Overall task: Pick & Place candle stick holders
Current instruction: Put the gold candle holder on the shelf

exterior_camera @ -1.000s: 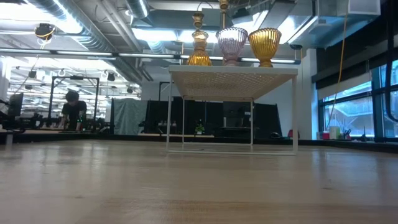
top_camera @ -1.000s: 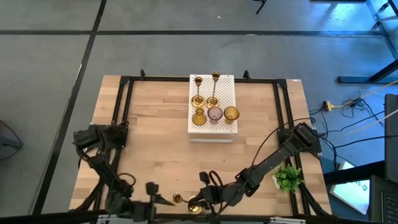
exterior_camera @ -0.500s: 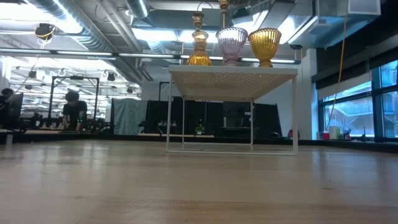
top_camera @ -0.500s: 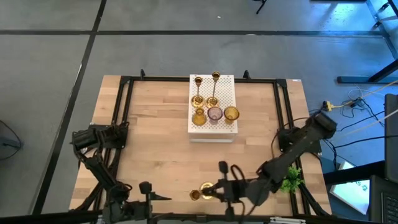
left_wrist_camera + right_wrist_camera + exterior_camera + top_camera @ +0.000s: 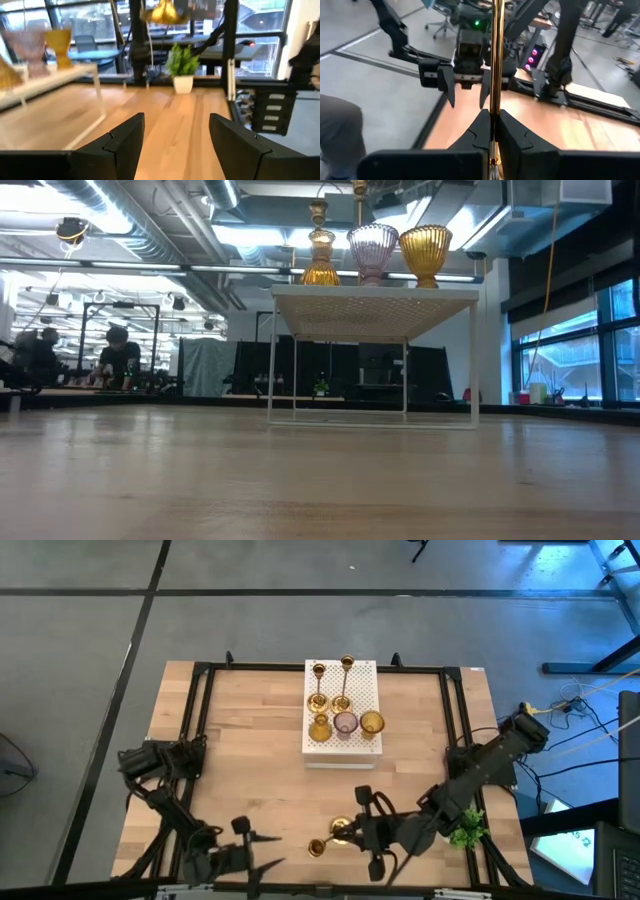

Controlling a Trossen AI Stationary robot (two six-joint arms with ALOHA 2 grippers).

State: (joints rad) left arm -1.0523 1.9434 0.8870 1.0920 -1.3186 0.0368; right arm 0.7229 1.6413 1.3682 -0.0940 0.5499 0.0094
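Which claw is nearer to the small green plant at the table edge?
The right. The right claw, gripping a brass candlestick, is nearer to the plant, though well to the left of it; the open left claw sits farther away, across the near edge.

Glass holders atop white stand

Five candle stick holders are set on the white perforated box, the plant at the table's right edge

brass candlestick cropped, distant people perhaps blurred
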